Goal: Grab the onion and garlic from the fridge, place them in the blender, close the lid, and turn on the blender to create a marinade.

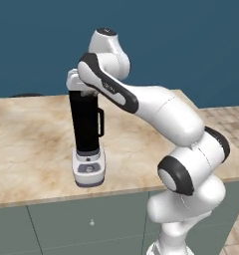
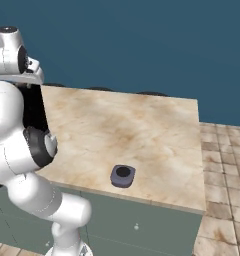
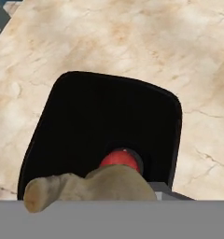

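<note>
The blender (image 1: 86, 130), a tall black jar on a white-grey base, stands on the marble counter (image 1: 32, 144) with its top open. My gripper (image 1: 83, 92) hangs straight over the jar's mouth. Looking down into the jar (image 3: 86, 116), I see the red onion (image 3: 119, 158) lying at the bottom. The tan garlic (image 3: 93, 186) is right at my fingertips, above the opening, and covers them; the gripper is shut on it. The lid (image 2: 123, 176), a grey-lilac disc with a dark centre, lies on the counter near its front edge, well to the right of the blender. The fridge is out of view.
Grey cabinet fronts (image 1: 66, 224) run under the counter. A dark blue wall (image 2: 142, 45) stands behind it. A tiled floor (image 2: 222, 165) lies past the counter's right end. Bare marble (image 2: 117, 125) stretches between the blender and the lid.
</note>
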Motion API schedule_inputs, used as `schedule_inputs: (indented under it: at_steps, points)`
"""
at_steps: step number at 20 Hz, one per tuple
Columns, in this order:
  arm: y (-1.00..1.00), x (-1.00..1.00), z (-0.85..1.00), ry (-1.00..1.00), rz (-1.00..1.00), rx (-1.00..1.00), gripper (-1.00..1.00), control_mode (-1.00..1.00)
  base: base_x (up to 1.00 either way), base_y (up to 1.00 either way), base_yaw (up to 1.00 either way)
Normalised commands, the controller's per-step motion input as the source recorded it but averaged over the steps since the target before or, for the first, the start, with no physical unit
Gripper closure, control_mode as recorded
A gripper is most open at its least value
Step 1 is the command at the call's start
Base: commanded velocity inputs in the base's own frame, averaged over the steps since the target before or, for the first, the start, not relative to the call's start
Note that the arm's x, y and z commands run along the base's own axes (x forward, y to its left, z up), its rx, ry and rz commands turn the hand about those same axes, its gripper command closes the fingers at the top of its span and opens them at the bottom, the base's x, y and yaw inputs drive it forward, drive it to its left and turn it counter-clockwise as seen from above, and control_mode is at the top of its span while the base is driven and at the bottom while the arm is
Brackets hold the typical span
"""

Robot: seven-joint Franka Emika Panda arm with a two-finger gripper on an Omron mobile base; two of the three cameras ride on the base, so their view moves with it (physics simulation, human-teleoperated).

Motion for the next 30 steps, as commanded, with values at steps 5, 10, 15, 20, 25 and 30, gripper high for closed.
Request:
schedule_inputs:
  at_steps: [5, 10, 15, 20, 25, 30]
  points:
    - [0.10, 0.21, -0.28, 0.00, 0.00, -0.06, 1.00, -1.00, 0.00, 0.00, 0.00]
    - [0.10, 0.20, -0.27, 0.00, 0.00, -0.05, 1.00, -1.00, 0.00, 0.00, 0.00]
    - [0.00, 0.00, -0.30, 0.00, 0.00, -0.03, 1.00, -1.00, 0.00, 0.00, 0.00]
    - [0.00, 0.00, -0.30, 0.00, 0.00, -0.03, -1.00, -1.00, 0.00, 0.00, 0.00]
    - [0.00, 0.00, -0.07, -0.01, 0.00, 0.00, -1.00, -1.00, 0.00, 0.00, 0.00]
    - [0.00, -0.05, 0.01, -0.05, 0.00, 0.00, -1.00, -1.00, 0.00, 0.00, 0.00]
